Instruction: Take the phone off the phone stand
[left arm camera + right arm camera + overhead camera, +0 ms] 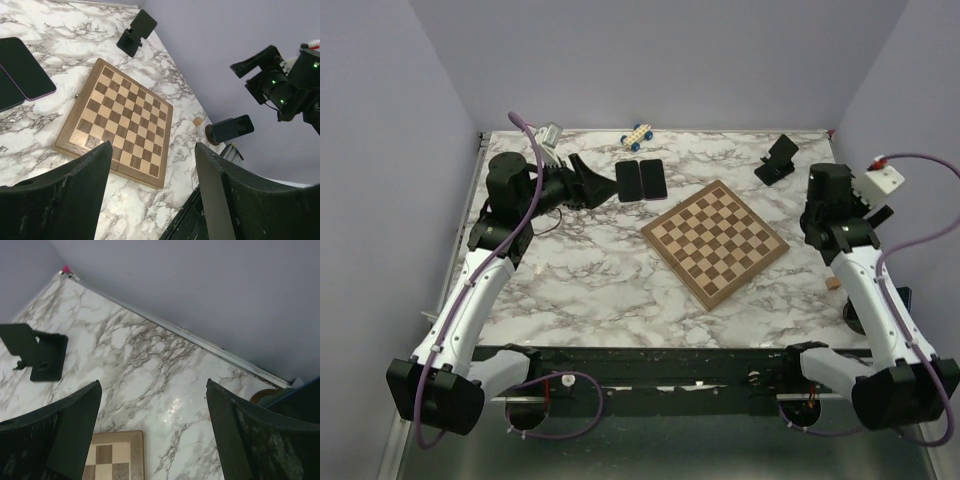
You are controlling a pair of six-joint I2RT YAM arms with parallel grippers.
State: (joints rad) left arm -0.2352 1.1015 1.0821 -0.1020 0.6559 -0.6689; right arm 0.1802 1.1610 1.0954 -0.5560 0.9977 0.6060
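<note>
Fingers (70,195) of both grippers apart, nothing held; one phone stand (779,160) empty, another holding a phone.
Top view: the left gripper (603,188) is seen just beside two phones (629,181) (652,178) laid flat side by side; one chessboard (715,242), one toy car (638,137) and the empty stand, far right on the table (580,280), are recorded. Left wrist view: board and both stands are seen beyond two spread fingers. Right wrist view: the right gripper (153,384) is spread, the empty stand at left.
</note>
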